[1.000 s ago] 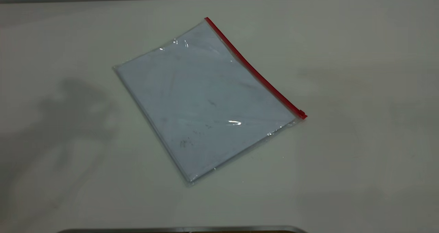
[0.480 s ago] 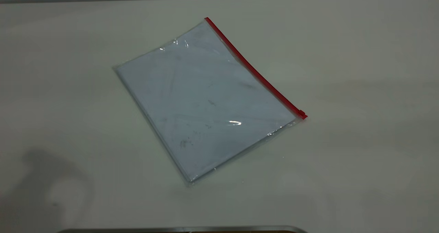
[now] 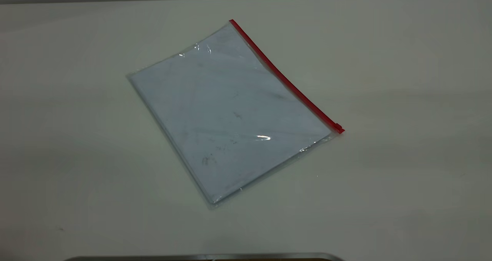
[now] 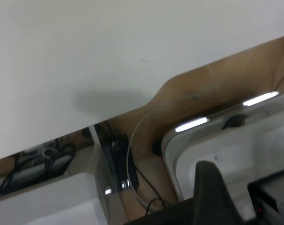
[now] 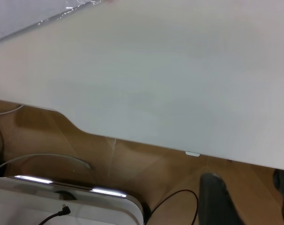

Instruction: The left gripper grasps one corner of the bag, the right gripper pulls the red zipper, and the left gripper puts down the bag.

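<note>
Only one black wedge finger of the left tool shows clearly, so its spread cannot be told; two of the right tool show, one partly cut off. The flat clear plastic bag, red zipper strip along one edge, lies on the smooth white desk.

Lab bench, bare white table, cables beneath

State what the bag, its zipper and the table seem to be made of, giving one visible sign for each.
Bag: thin clear glossy plastic, by glare and paper showing through.
Red zipper: probably moulded plastic, a uniform strip.
Table: smooth matt white, perhaps laminate; no sharp reflections.
</note>
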{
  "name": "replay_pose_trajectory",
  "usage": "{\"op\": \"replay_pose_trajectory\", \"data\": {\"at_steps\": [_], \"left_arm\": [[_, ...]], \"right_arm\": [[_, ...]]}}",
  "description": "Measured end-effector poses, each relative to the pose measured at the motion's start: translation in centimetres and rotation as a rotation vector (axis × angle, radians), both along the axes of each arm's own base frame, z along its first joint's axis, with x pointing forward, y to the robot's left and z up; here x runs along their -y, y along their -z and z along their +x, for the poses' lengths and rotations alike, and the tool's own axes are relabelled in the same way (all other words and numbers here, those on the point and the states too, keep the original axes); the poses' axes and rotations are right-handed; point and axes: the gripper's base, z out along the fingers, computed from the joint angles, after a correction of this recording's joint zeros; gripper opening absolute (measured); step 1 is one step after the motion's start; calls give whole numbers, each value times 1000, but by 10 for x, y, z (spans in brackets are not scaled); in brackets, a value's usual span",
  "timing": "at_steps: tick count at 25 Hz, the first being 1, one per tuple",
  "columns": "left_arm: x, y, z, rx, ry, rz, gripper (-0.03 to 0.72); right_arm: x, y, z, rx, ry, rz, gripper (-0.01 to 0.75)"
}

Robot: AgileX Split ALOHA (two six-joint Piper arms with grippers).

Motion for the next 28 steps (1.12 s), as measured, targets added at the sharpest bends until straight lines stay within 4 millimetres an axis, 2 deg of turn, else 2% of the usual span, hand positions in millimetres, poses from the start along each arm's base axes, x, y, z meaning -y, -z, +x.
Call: {"op": "replay_pose_trajectory", "data": {"at_steps": [2,9,15,22,28], "left_arm": [[-3,5,-14,30,-10,-4,445],[-10,-5,-54,311,-20,-60,445],[-16,-5,-83,509,-18,-99,445],[-17,-3,-91,543,-30,-101,445],[-14,-3,-90,548,-165,-64,445]], "right_arm": [[0,0,0,0,0,0,385],[0,0,-1,6,1,1,385],[6,-7,-22,163,110,25,384],[6,-11,-62,436,123,47,384],[6,-11,-65,439,120,49,384]]}}
